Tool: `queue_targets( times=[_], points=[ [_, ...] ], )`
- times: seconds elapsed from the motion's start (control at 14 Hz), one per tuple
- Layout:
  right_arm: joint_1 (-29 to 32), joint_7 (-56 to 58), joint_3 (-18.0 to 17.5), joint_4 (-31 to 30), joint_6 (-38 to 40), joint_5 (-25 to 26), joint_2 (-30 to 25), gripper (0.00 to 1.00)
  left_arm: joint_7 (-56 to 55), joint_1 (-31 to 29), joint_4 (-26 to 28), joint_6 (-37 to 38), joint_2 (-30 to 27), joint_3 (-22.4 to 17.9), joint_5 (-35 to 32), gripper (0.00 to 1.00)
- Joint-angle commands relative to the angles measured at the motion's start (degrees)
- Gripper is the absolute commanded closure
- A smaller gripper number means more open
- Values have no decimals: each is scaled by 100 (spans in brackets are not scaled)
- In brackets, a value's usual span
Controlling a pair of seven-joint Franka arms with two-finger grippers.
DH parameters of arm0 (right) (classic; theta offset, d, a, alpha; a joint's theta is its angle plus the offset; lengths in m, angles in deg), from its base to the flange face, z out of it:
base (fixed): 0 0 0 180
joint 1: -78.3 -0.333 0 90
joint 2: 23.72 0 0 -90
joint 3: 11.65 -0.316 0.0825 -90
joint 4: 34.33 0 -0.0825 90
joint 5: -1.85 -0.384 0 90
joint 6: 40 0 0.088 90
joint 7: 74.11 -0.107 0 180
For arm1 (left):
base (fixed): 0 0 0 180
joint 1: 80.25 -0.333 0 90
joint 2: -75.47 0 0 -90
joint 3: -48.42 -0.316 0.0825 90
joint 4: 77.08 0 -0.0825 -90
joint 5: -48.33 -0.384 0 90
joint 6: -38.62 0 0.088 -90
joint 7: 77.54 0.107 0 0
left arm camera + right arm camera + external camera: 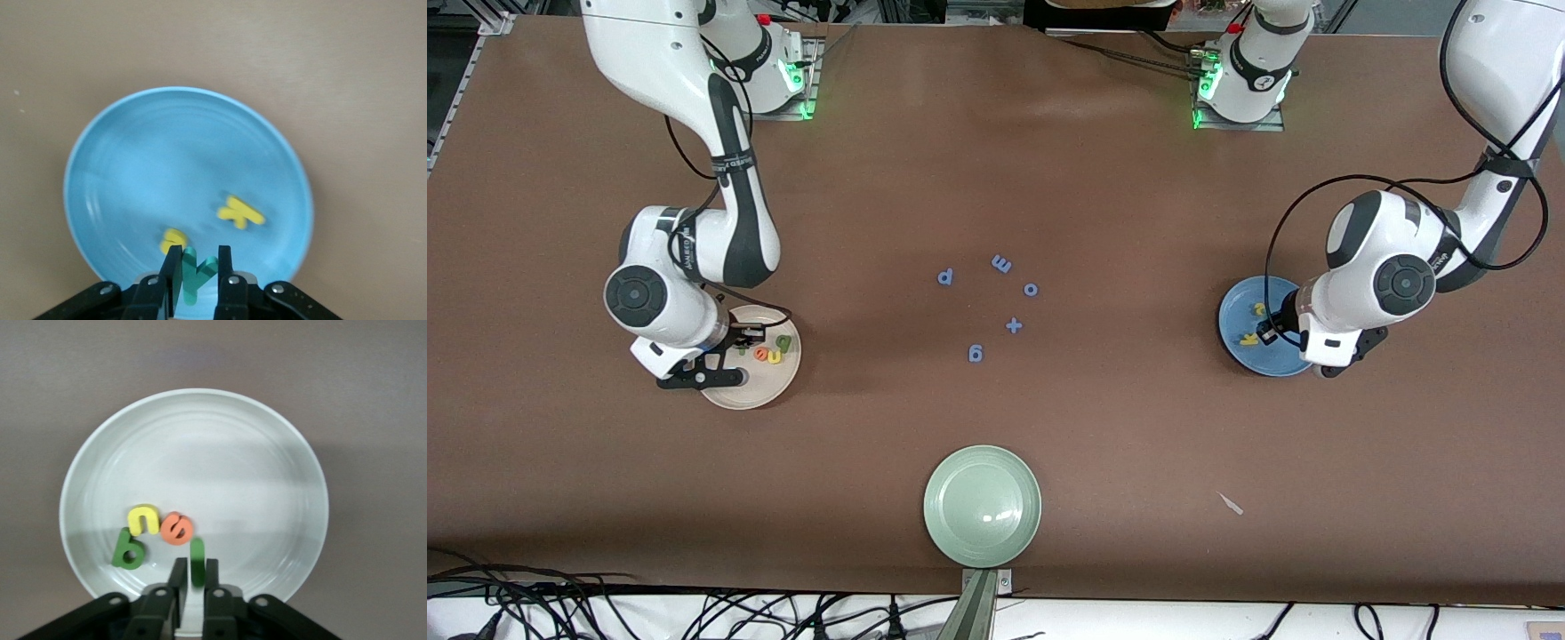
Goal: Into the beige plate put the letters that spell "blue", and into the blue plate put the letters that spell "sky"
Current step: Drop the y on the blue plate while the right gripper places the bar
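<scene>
Nearest the camera lay a pale green plate (982,505), unused. Over the blue plate (167,160) the left gripper (197,267) pinched the teal y (197,272); it could cling on release. Over the beige plate (200,453) the right gripper (194,577) loosely clasped the green l (197,553).

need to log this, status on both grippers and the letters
Left gripper shut on teal y over blue plate; yellow k, s in it. Right gripper around green l over beige plate; b, u, e in. Nothing blocking.
</scene>
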Motion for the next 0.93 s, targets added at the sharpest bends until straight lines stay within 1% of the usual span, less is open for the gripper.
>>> queue_targets(
  times=[0.0, 0.07, 0.14, 0.21, 0.28, 0.36, 0.43, 0.5, 0.64, 0.78, 0.85],
  points=[
    [59, 226, 1, -26, 67, -264, -172, 54, 105, -386, 207, -94, -14, 93, -361, 88],
    [67, 226, 9, 52, 146, -264, -189, 54, 105, -396, 199, -103, -5, 93, -362, 88],
    [102, 226, 18, 158, 269, -264, -189, 51, 105, -405, 199, -164, 13, 84, -362, 88],
    [146, 217, 10, 333, 435, -264, -189, 47, 105, -422, 199, -226, 39, 84, -362, 86],
    [181, 200, 10, 561, 680, -264, -189, 44, 96, -422, 190, -235, 48, 93, -362, 75],
    [234, 182, 10, 807, 979, -264, -181, 43, 78, -422, 164, -235, 48, 101, -336, 54],
    [269, 173, 10, 1018, 1225, -255, -189, 36, 61, -405, 155, -235, 48, 110, -301, 43],
    [270, 165, 18, 1151, 1384, -255, -198, 30, 35, -405, 146, -235, 30, 119, -274, 36],
    [261, 156, 141, 1336, 1683, -255, -390, 0, 8, -414, 94, -209, -13, 137, -257, 25],
    [226, 138, 168, 1503, 2043, -194, -637, 0, 8, -414, -82, -147, -48, 145, -257, 17],
    [226, 147, 211, 1643, 2280, -159, -777, 0, -9, -414, -134, -139, -144, 145, -248, 10]
  ],
)
